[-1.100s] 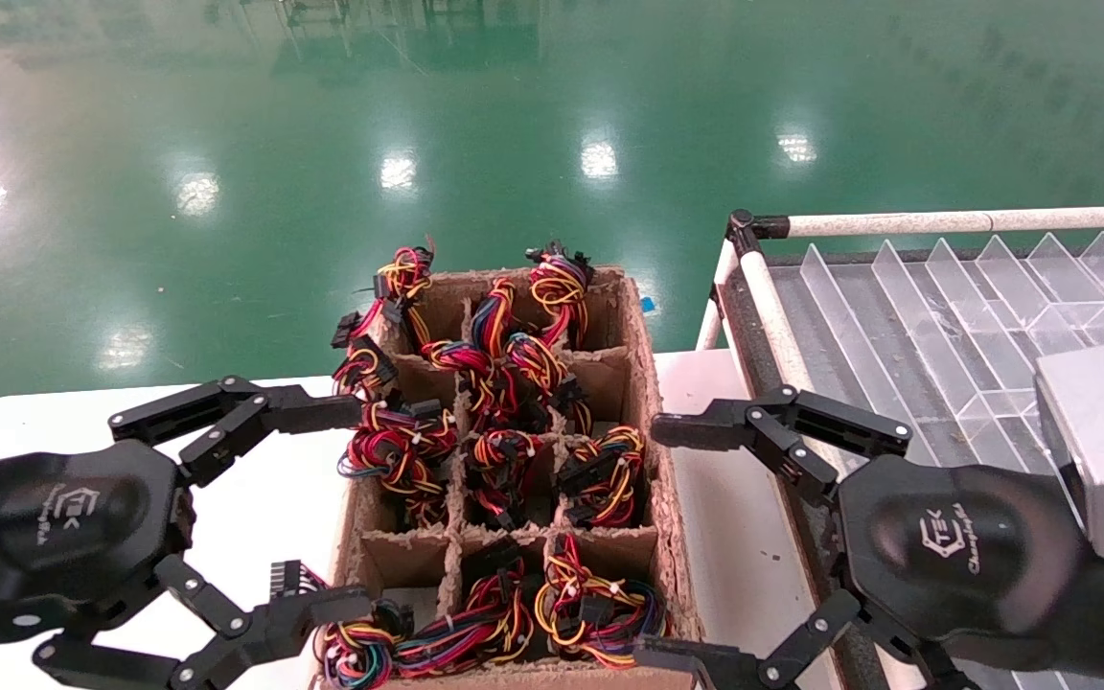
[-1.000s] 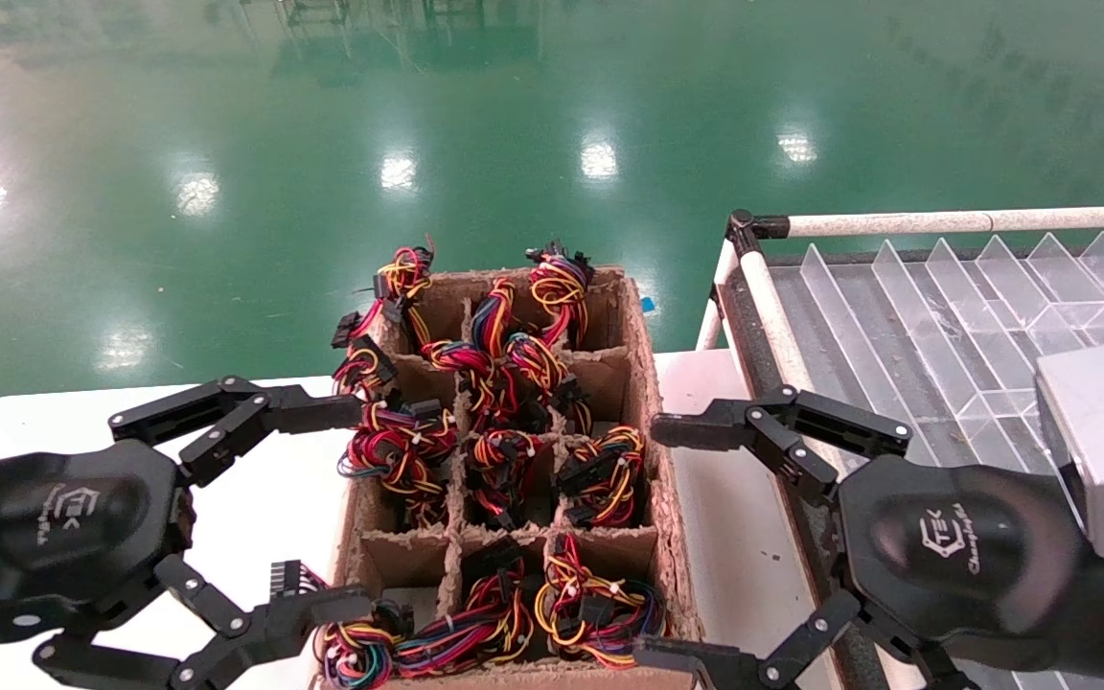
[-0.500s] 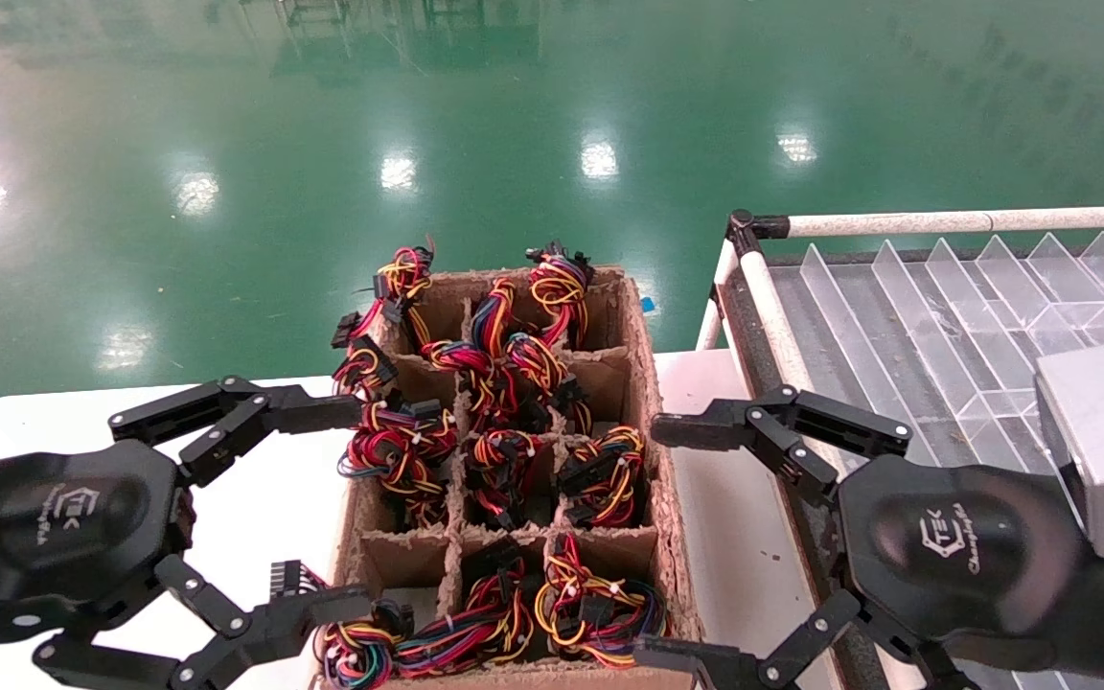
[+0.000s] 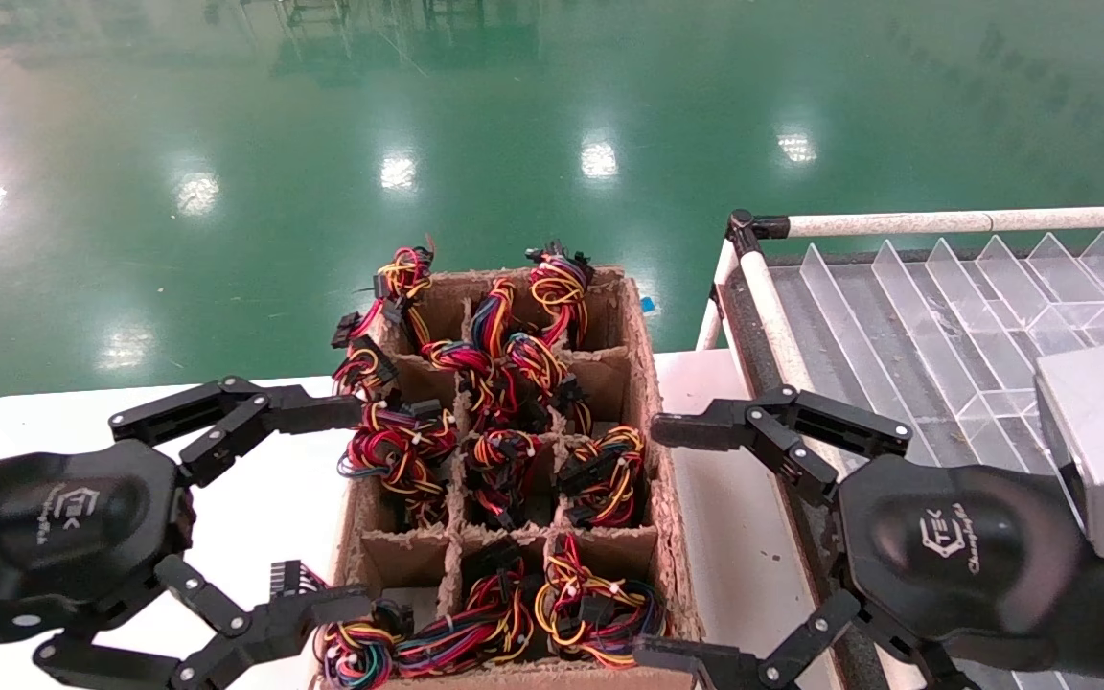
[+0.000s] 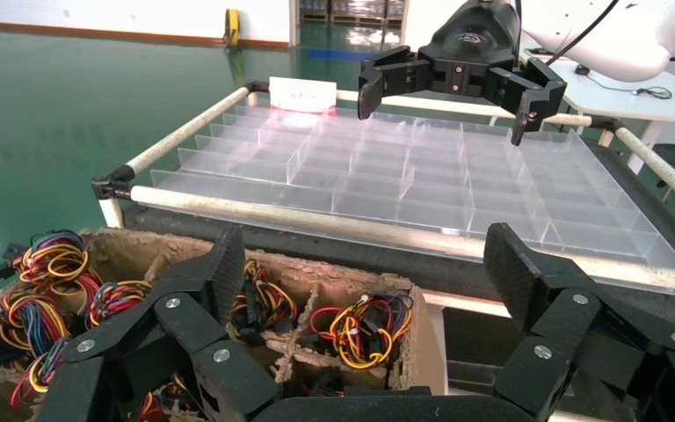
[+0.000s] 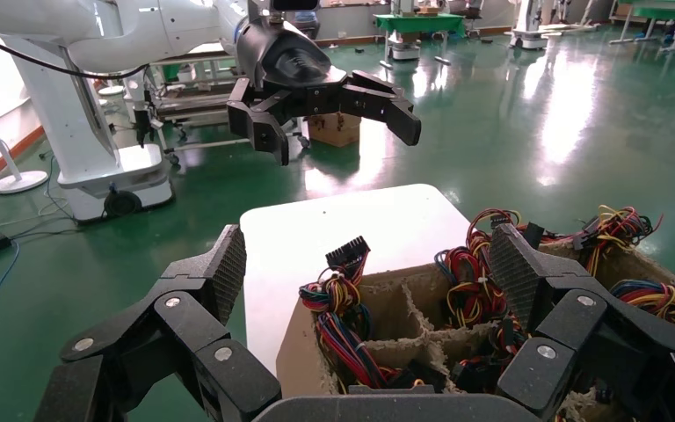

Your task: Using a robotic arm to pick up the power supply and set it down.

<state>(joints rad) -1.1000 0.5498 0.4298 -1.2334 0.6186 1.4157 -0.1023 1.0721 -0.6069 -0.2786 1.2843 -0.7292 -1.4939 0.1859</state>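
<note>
While both arms hover on either side of the brown cardboard divider box, your left black multi-jointed gripper sits just off the box's left wall with its fingers spread wide and nothing between them. Same deal for your right black gripper, which hangs off the box's right wall, fingers splayed and empty. Between the two of them, the box cells are stuffed with bundles of red, yellow and orange wires with black connectors, and honestly that's all you can see of the power supplies; any grey metal casings are buried down in the cells, out of sight. One bundle spills over the box's near corner, right beside your left gripper's lower finger. Out past your right gripper is the clear plastic compartment tray with a white tube frame, and the left wrist view shows that gripper hanging above the tray's compartments. Everything cardboard rests on the white tabletop, which runs underneath your left gripper.
</note>
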